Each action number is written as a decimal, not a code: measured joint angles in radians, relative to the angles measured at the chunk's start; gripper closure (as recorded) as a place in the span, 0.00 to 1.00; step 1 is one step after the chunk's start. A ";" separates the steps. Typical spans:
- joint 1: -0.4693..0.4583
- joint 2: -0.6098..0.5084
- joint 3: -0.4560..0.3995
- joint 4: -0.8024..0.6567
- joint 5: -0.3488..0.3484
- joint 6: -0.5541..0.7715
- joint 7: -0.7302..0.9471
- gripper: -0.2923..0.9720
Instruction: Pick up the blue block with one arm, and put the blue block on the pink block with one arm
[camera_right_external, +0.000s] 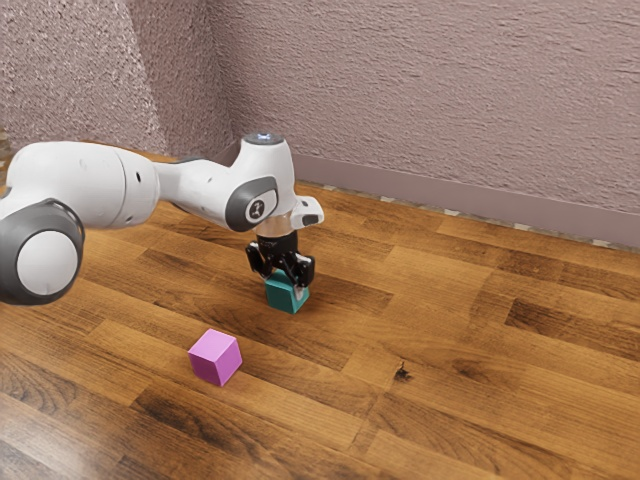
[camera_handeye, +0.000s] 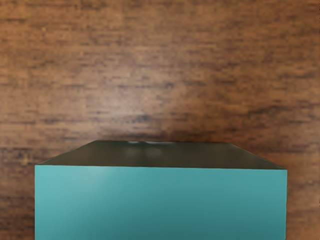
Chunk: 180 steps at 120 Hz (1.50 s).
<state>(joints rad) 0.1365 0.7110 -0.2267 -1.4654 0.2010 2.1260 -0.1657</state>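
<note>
Rough mauve walls back the wood-plank table (camera_right_external: 480, 400). The blue block (camera_right_external: 286, 297), teal in hue, sits on the planks near the middle, and the pincer (camera_right_external: 284, 281) is low over it, straddling its top, presumably lined up with the block's flat sides for a square grasp. Whether the pincer is clenched on the block or released cannot be told. In the wrist view the block lies just under the hand. The pink block (camera_right_external: 215, 357) stands apart, nearer the camera, its top bare to receive the load.
</note>
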 joint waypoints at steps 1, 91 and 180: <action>0.000 0.000 0.000 0.000 0.000 0.000 0.000 0.45; -0.001 -0.408 0.035 -0.373 0.009 -0.040 -0.053 0.58; -0.008 -0.705 0.044 -0.767 -0.092 0.027 -0.101 0.38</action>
<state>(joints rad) 0.1285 0.0059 -0.1825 -2.2321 0.1090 2.1528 -0.2664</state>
